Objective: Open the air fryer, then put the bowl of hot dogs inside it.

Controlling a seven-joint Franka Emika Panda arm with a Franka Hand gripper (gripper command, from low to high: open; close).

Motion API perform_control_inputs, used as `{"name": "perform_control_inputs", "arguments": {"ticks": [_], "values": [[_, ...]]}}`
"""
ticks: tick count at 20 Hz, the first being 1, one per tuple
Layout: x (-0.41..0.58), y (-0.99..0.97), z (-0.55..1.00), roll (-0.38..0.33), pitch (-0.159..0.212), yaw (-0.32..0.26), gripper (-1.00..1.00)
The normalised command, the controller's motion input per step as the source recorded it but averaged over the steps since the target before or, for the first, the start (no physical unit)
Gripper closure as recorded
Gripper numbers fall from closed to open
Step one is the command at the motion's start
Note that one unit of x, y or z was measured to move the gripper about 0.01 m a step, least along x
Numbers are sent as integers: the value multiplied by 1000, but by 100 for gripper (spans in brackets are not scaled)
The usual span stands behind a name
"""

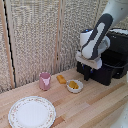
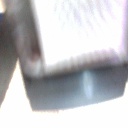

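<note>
the white and grey arm reaches in from above the air fryer (image 1: 112,60) and bends down in front of it. the gripper (image 1: 86,76) hangs pointing downward at the appliance's front, fingers low; their spacing cannot be made out. the wrist view is blurred.

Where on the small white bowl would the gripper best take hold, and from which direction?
Take the bowl by its rim from above, probably at the near edge: it sits upright and open-topped on the wooden table, with food pieces filling the middle. The gripper is beside it.
</note>
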Motion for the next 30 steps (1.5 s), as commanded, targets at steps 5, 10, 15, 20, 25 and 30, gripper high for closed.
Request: {"name": "perform_control_inputs", "arguments": {"ticks": [5, 10, 15, 20, 25, 30], "values": [[-18, 338, 614, 8, 2, -28, -100], [-187, 548, 348, 59, 48, 0, -100], [-286, 486, 266, 96, 136, 25, -100], [-202, 67, 68, 141, 215, 144, -100], [-19, -69, 0, 305, 87, 171, -100], [0, -97, -42, 369, 9, 145, -100]]}}
